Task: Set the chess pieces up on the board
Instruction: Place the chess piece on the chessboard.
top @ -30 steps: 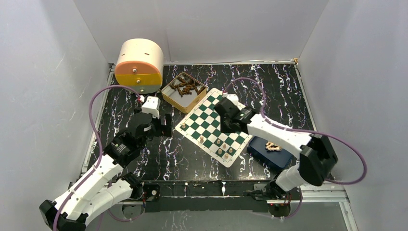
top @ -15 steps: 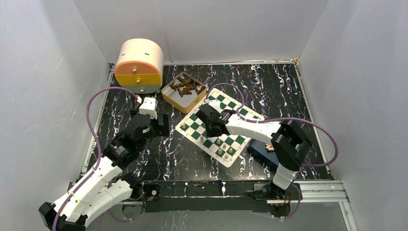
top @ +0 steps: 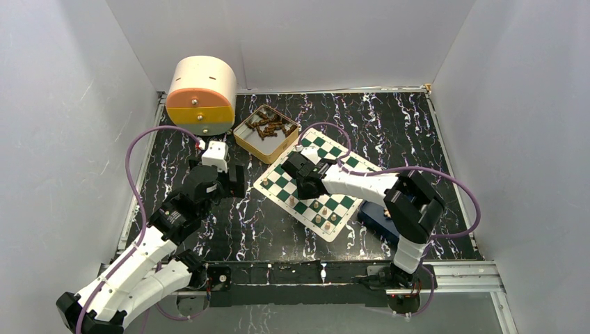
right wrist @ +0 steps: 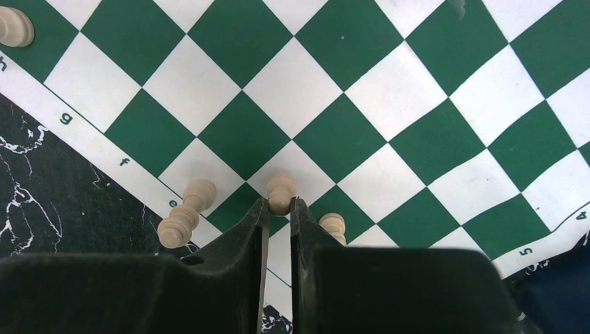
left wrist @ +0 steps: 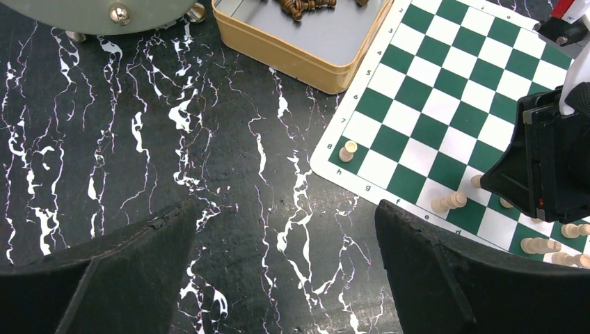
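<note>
Pinched small tan wooden chess piece (right wrist: 281, 189) in right gripper (right wrist: 280, 203).
Stood on white square near e-edge of flat green-and-white checked board (right wrist: 313, 90); held left gripper (left wrist: 285, 209) wide apart over black marbled table (left wrist: 139, 139), beside board.

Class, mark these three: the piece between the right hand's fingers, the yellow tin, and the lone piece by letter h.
gripped piece (right wrist: 281, 188), right wrist view, on its rounded head.
yellow tin (left wrist: 278, 50), left wrist view, on its outer wall.
lone piece (left wrist: 347, 150), left wrist view, on its body.
</note>
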Controlling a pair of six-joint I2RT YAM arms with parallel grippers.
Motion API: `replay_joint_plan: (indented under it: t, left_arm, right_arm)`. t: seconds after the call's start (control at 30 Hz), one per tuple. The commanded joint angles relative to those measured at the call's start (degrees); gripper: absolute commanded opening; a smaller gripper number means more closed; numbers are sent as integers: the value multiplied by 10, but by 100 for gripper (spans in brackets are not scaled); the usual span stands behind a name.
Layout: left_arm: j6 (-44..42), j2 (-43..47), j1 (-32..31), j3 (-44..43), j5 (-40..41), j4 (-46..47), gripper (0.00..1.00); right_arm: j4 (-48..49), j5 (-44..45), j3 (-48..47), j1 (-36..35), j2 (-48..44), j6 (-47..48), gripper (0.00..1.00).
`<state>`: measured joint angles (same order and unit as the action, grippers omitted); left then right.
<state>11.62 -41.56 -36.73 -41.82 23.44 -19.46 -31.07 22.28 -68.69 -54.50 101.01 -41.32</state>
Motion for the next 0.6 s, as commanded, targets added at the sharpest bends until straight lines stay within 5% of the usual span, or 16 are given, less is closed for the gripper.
replay_joint_plan:
  t: [0.0,0.57]
  left_arm:
    - [-5,6,-3,1,14,4,96]
    - [-5,8,-3,1,12,4,96]
  right_arm:
    - [9,3,-8,-3,6,-17,19]
    - [-14,4,-18,-3,27,-23,19]
